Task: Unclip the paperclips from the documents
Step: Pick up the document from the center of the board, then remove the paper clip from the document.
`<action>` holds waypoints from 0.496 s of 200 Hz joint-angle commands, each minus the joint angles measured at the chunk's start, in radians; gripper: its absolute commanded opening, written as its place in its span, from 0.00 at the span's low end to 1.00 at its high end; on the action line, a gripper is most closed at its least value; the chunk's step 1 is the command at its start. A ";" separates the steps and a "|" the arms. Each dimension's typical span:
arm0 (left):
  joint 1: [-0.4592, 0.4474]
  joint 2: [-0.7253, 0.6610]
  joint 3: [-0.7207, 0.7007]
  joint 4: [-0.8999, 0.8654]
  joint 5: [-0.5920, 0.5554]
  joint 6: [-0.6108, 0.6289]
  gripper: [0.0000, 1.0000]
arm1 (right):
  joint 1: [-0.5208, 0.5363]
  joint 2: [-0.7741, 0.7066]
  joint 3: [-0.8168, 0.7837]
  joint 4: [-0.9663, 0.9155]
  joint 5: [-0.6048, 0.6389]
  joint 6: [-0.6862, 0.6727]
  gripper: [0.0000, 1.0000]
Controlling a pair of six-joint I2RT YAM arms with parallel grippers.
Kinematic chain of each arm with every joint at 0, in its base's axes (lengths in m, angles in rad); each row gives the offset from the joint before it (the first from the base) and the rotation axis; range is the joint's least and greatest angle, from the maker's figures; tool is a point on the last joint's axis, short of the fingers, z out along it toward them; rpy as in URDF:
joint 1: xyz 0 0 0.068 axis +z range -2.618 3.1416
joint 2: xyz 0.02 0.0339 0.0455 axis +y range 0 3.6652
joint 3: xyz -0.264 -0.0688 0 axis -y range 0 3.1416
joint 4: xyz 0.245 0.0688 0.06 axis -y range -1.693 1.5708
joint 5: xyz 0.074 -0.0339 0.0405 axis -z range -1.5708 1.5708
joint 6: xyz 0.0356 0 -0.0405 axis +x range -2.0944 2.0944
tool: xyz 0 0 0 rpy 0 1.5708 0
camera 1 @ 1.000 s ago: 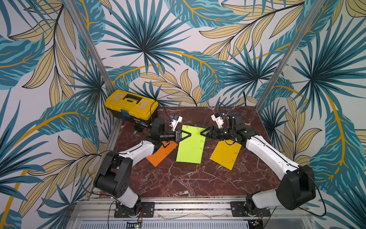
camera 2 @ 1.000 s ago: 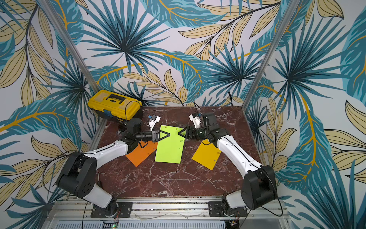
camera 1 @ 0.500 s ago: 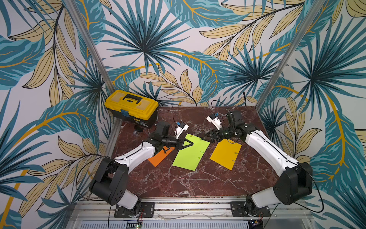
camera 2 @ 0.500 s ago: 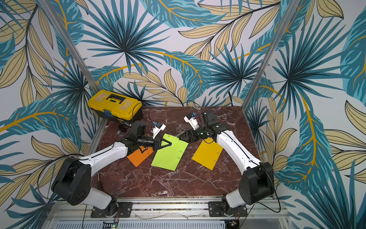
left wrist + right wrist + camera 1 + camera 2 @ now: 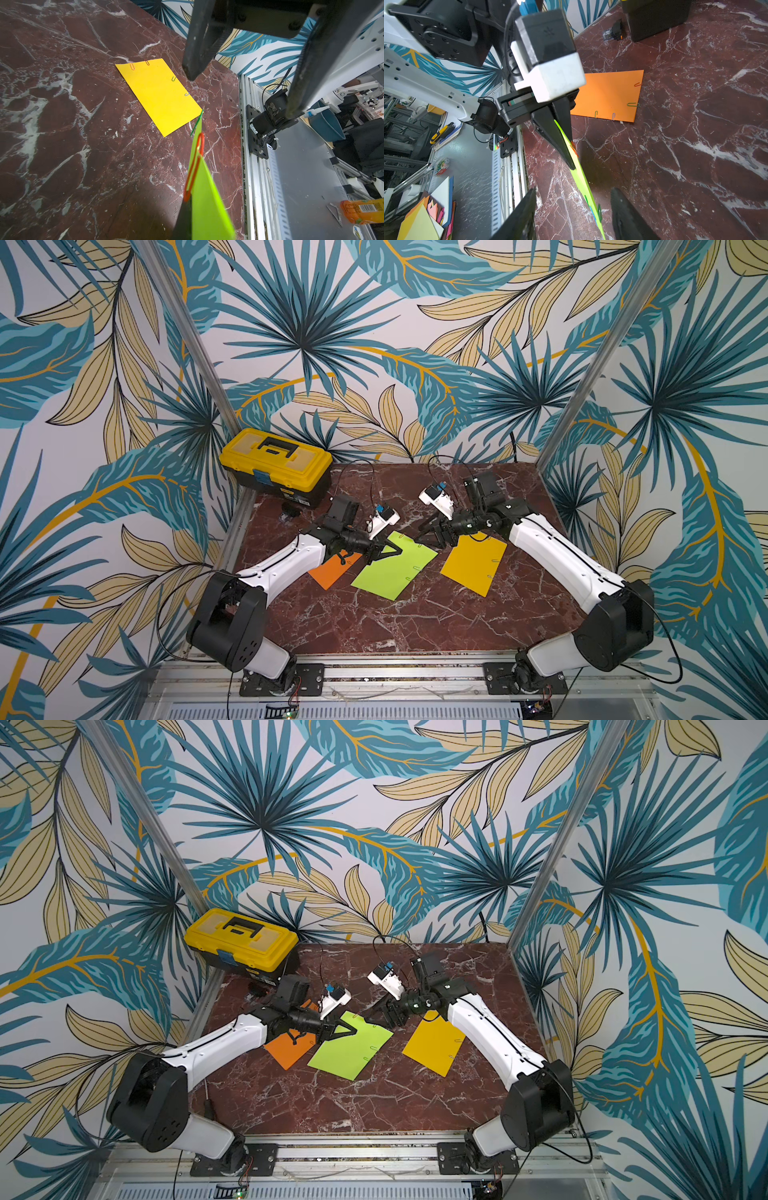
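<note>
Matt paper docs (image 5: pixel 395 572), glossy marble tbl (image 5: pixel 374 626)

We see a surface (image 5: pixel 374 626) of dark red marble veined in white. Its sheets are plain: the orange sheet (image 5: pixel 332 572), the lime green sheet (image 5: pixel 395 574), the golden yellow sheet (image 5: pixel 473 566). A red paperclip (image 5: pixel 194 166) marks the green one; the yellow one carries a reddish clip (image 5: pixel 132 66), a green clip (image 5: pixel 173 78) and a pale blue clip (image 5: pixel 187 94). The toolbox (image 5: pixel 276 456) is yellow over black with a blue latch (image 5: pixel 262 477). The walls (image 5: pixel 299 323) show teal and beige leaves with golden stems on white. The left claw (image 5: pixel 397 550) and right claw (image 5: pixel 428 536) are black.
</note>
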 commanded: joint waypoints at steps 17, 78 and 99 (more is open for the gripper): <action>0.003 -0.022 0.031 -0.026 -0.006 0.052 0.00 | 0.013 0.040 0.005 0.034 -0.070 -0.024 0.55; 0.004 -0.013 0.038 -0.026 -0.001 0.047 0.00 | 0.038 0.093 0.027 0.084 -0.120 0.008 0.49; 0.006 -0.005 0.041 -0.026 0.003 0.044 0.00 | 0.037 0.099 0.027 0.092 -0.130 0.012 0.47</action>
